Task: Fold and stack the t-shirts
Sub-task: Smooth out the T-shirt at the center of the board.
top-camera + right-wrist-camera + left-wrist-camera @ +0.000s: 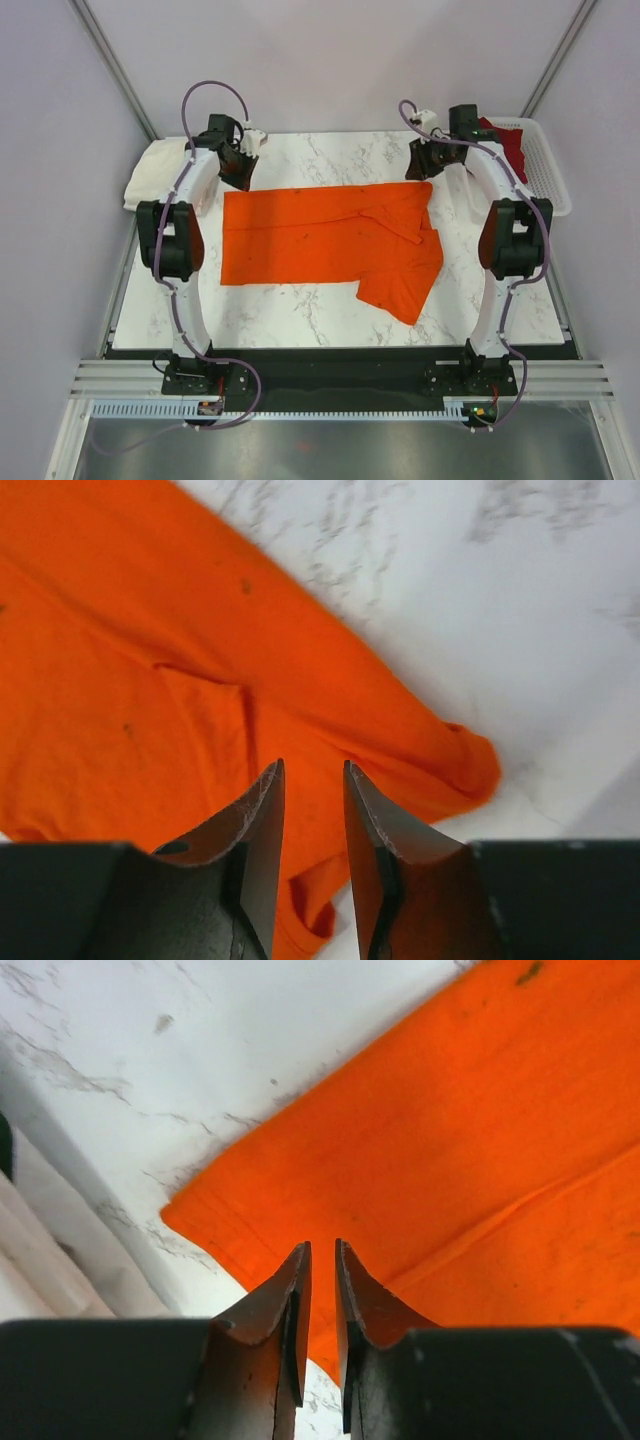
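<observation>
Currently the orange t-shirt (320,240) lies flat and sideways across the middle of the marble table (300,315), long edges running left to right, one sleeve angled out toward the near right. Left gripper (240,170) hangs over the shirt's far left corner. In the left wrist view its jaws are parted by a narrow slit, nothing pinched between them, with the cloth corner just below the tips. Right gripper (420,162) hangs over the far right corner. The right wrist view shows its jaws parted wider, released, holding nothing, with orange cloth and a rumpled, rolled edge underneath. Whether either set of tips touches the cloth, cannot tell. Cream-white t-shirt (150,180) sits folded at the table's far left edge, beside the left arm, apart from the orange one. Dark red t-shirt (508,140) lies in the white mesh basket (550,175) off the far right corner, partly hidden behind the right arm.
</observation>
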### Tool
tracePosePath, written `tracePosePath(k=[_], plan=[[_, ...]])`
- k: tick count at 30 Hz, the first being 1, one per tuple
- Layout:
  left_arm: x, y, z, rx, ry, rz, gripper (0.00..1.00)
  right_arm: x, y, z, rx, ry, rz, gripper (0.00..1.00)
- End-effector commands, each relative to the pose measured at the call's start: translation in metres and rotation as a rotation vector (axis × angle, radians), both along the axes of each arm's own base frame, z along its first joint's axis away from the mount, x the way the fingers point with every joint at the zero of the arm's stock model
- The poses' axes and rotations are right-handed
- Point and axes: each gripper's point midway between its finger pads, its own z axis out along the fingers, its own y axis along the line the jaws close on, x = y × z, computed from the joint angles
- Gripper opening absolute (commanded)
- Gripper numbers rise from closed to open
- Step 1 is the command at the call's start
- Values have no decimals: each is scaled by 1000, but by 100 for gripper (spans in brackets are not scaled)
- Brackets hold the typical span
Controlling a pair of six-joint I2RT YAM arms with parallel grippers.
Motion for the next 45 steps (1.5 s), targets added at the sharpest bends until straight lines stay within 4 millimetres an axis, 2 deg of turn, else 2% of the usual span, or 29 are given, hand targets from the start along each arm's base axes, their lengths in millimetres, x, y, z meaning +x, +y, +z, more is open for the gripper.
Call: tracePosePath(k=[1,5,12,19,26,30,36,39,42,44,45], plan=[[-21,-4,-18,-50,70,-4,22,-37,46,-35,41,146,171,37],[-39,-9,-37,-80,138,-6,21,-41,63,-56,15,188,211,40],[-57,-6,-68,-73,220,17,21,-35,68,-79,6,230,224,41],[-55,1,-79,-38,233,30,21,-25,75,-95,5,238,235,43],[-52,5,-87,-10,240,38,20,-27,89,-102,23,256,264,44],[-48,7,-86,-2,231,40,20,-30,92,-104,22,263,277,38],[-48,6,-87,-3,234,40,20,-30,90,-97,15,245,281,14],[-45,6,-87,-4,227,39,20,-33,89,-82,13,223,283,5],[-41,6,-82,-11,214,40,20,-41,89,-60,13,194,285,2],[-39,5,-80,-14,205,39,20,-55,92,-57,17,215,296,1],[-36,5,-78,-16,197,38,20,-62,97,-46,16,198,313,1]])
